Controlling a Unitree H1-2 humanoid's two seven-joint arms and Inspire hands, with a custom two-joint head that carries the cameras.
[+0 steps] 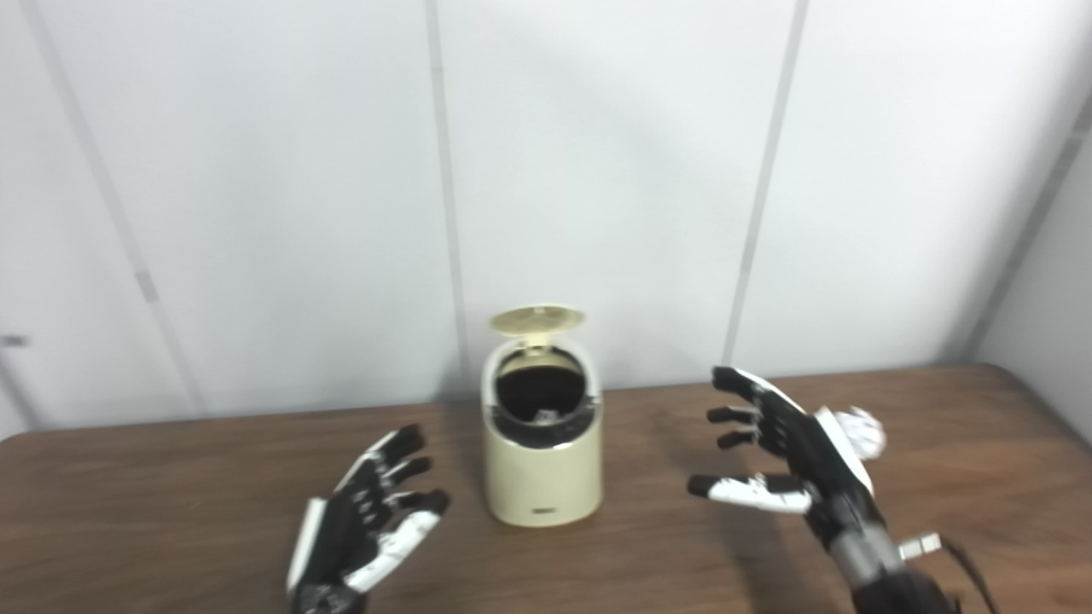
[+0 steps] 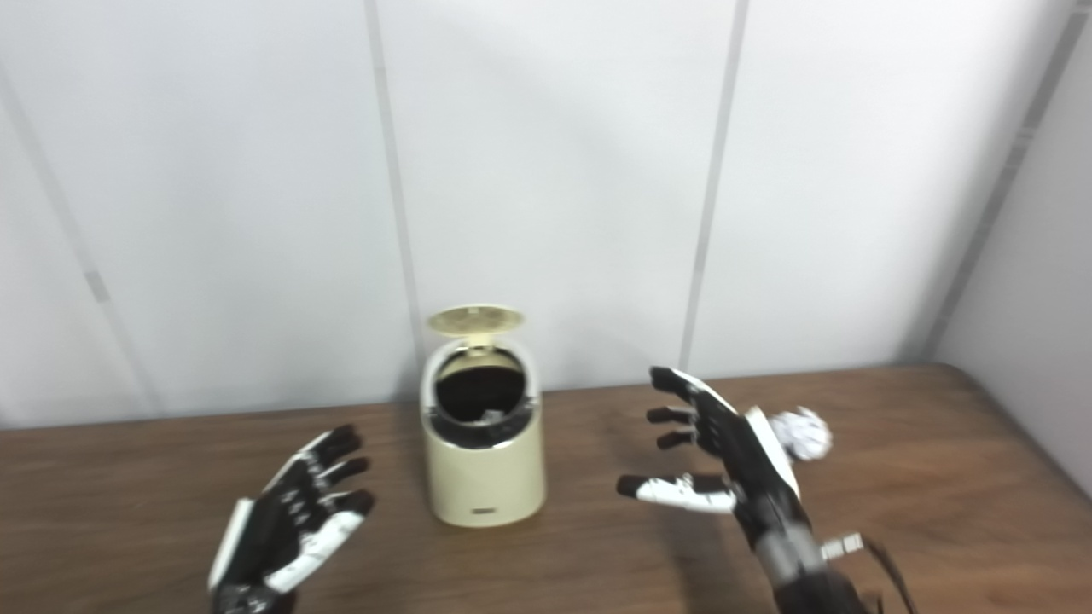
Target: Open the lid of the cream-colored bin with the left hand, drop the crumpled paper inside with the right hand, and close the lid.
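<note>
The cream-colored bin (image 1: 543,465) stands on the wooden table with its round lid (image 1: 537,319) tipped up and back, showing a dark inside with a pale scrap low in it. My left hand (image 1: 371,516) hovers open, palm sideways, to the bin's left, apart from it. My right hand (image 1: 781,448) hovers open to the bin's right, fingers spread toward it and holding nothing. A crumpled white paper ball (image 1: 860,431) lies on the table just behind the right hand, partly hidden by it.
The brown wooden table (image 1: 171,503) ends at a white panelled wall (image 1: 597,170) right behind the bin. The table's right edge (image 1: 1054,409) runs well away from the right hand.
</note>
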